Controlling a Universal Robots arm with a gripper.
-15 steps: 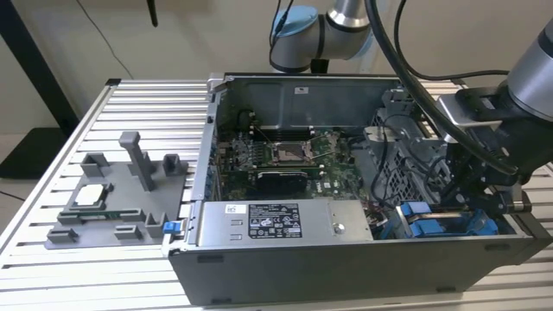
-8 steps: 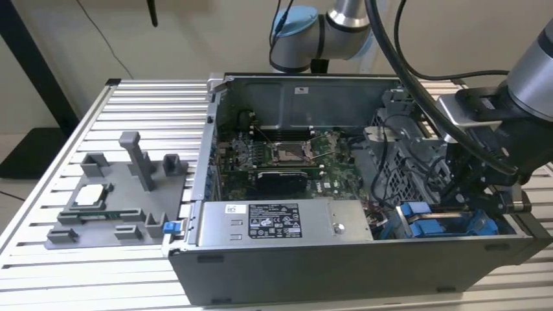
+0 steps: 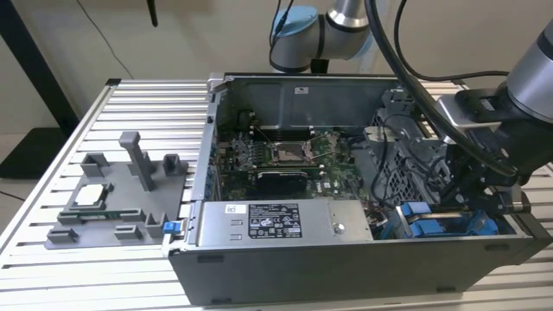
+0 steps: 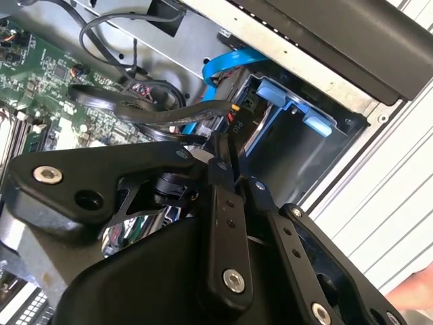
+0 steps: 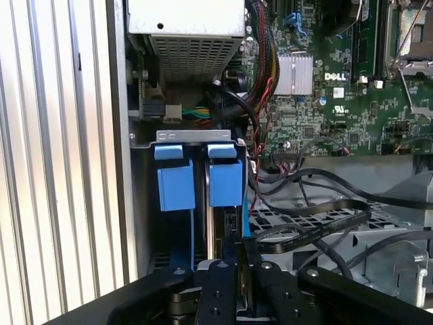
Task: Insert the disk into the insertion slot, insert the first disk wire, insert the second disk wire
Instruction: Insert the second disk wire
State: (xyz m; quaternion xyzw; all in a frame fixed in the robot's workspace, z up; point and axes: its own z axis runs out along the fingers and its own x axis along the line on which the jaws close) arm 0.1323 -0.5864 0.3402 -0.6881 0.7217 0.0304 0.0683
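Observation:
The disk [image 5: 218,230] stands edge-on in its bright blue carrier [image 5: 225,181] inside the insertion slot [image 5: 143,203], the grey metal bay at the case's front corner. A second blue carrier [image 5: 174,184] sits beside it. My gripper [image 5: 238,261] is right behind the disk's end, shut on the black connector of a flat black disk wire [image 5: 318,220]. In the second wrist view the fingertips [image 4: 220,152] pinch that connector [image 4: 236,120] against the disk [image 4: 256,132] in the blue carrier [image 4: 281,95]. The exterior view shows the gripper [image 3: 485,202] low in the case beside the blue carriers [image 3: 436,225].
The grey power supply box [image 3: 276,223] lies along the case's near wall, with the motherboard [image 3: 281,159] behind it. Loose black cables [image 5: 298,183] and a blue ribbon cable [image 4: 226,64] crowd the bay. On the exterior view's left, a grey fixture [image 3: 112,194] holds small parts.

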